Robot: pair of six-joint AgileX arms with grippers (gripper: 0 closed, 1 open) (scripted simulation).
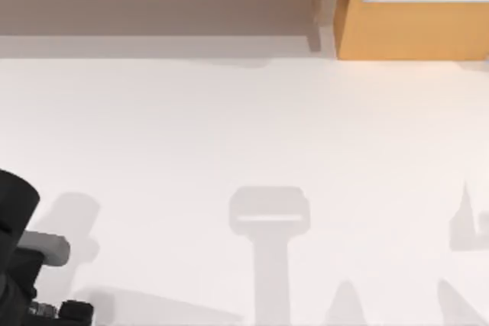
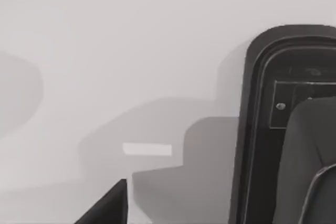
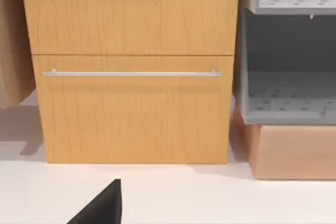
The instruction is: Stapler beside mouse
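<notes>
Top cam looks down on the white surface (image 1: pixel 244 135) from above; wooden cabinet (image 1: pixel 412 9) sits at its far right edge, my left arm (image 1: pixel 19 265) clips the near left corner. Left wrist cam sits low and close, facing the surface (image 2: pixel 105 51) with a dark arm base (image 2: pixel 283 129) beside it. Right wrist cam faces level at the cabinet (image 3: pixel 131 66) front and handle (image 3: pixel 131 73), grey shelving (image 3: pixel 289 77) next to it, fairly near. Top and right wrist share the cabinet; all three share the surface.
</notes>
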